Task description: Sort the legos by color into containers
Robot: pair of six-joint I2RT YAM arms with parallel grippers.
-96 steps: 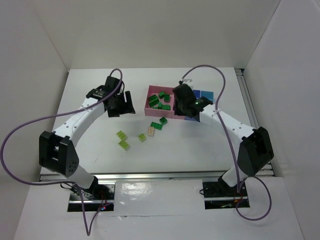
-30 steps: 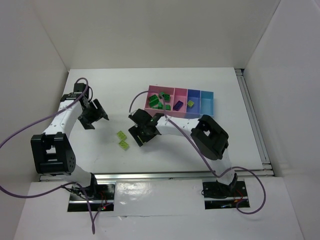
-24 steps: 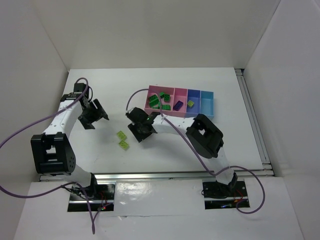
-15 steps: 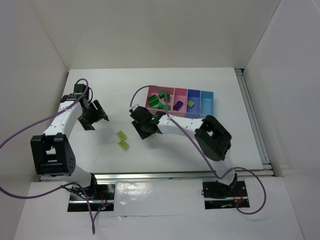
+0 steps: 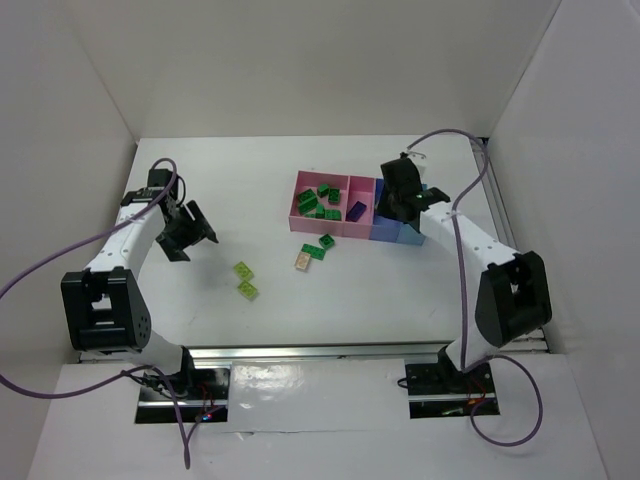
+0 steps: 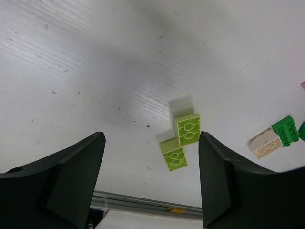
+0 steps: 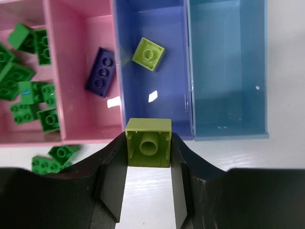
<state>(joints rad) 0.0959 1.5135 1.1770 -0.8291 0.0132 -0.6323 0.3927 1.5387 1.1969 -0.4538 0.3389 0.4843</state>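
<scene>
My right gripper (image 7: 148,143) is shut on a yellow-green lego (image 7: 148,151), held underside up over the blue bin. Another yellow-green lego (image 7: 148,54) lies in that bin. A purple lego (image 7: 100,75) lies in the narrower pink bin (image 7: 78,114), and several dark green legos (image 7: 28,93) in the large pink bin (image 5: 300,222). The light blue bin (image 7: 228,71) holds nothing. My left gripper (image 6: 151,143) hangs open over bare table, with two yellow-green legos (image 6: 189,130) beyond its fingertips.
On the table in front of the bins lie a beige lego (image 5: 303,260) and two dark green legos (image 5: 320,247). White walls close in the table on three sides. A metal rail (image 5: 320,350) runs along the near edge.
My right arm has swung from the middle of the table to the blue bin, its jaws now shut on a yellow-green lego. The left arm has not moved over the last second.
</scene>
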